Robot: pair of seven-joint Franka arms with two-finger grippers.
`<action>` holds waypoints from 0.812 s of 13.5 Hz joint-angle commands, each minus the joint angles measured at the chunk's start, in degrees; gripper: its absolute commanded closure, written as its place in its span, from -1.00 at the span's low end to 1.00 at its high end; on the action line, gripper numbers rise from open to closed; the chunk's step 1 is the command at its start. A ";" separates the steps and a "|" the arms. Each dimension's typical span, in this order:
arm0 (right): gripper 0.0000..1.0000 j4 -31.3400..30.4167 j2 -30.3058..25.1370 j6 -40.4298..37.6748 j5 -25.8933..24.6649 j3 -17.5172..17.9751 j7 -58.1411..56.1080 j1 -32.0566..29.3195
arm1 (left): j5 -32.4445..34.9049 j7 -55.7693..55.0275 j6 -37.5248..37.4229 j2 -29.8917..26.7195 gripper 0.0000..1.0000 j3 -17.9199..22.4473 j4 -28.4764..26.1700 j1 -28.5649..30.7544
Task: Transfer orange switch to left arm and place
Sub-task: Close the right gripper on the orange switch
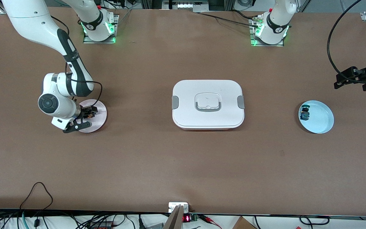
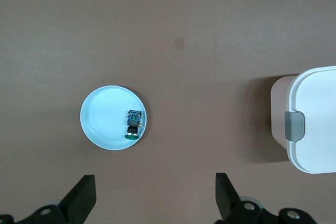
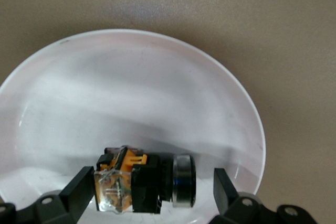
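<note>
Both claws open, right claw (image 3: pixel 149 184) straddling orange switch (image 3: pixel 142 182)

The box (image 1: pixel 208 104) stands mid-table between the two plates; bare tabletop (image 1: pixel 183 165) surrounds it.

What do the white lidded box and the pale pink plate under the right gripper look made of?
White lidded box: likely matte moulded plastic, given its rounded corners and grey clip-on clasps. Pale pink plate: glossy, with soft reflections; glazed ceramic or hard plastic, cannot tell which.
</note>
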 commanded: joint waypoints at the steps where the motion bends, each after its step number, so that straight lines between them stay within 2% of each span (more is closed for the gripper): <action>1: -1.00 -0.85 -0.17 1.13 -0.29 -0.02 0.35 0.08 | 1.51 -0.33 -1.22 0.58 -1.00 -0.35 1.47 0.15; 2: -0.94 -0.85 -0.25 1.04 -0.21 -0.02 0.44 0.08 | 1.51 -0.33 -1.31 0.58 -1.00 -0.43 1.47 0.15; 3: -0.70 -0.76 -0.25 0.96 -0.12 -0.02 0.44 0.08 | 1.51 -0.33 -1.31 0.58 -1.00 -0.44 1.47 0.15; 4: -0.14 -0.76 -0.25 0.61 0.06 -0.02 0.79 0.08 | 1.51 -0.33 -1.31 0.58 -1.00 -0.44 1.47 0.15; 7: 0.62 -0.59 -0.69 0.43 0.06 -0.02 1.85 -0.01 | 1.51 -0.24 -1.31 0.58 -1.00 -0.44 1.47 0.15; 11: 0.91 0.56 -3.05 -0.27 0.06 0.15 1.24 0.08 | 1.51 -0.24 -1.31 0.49 -1.00 -0.44 1.56 0.15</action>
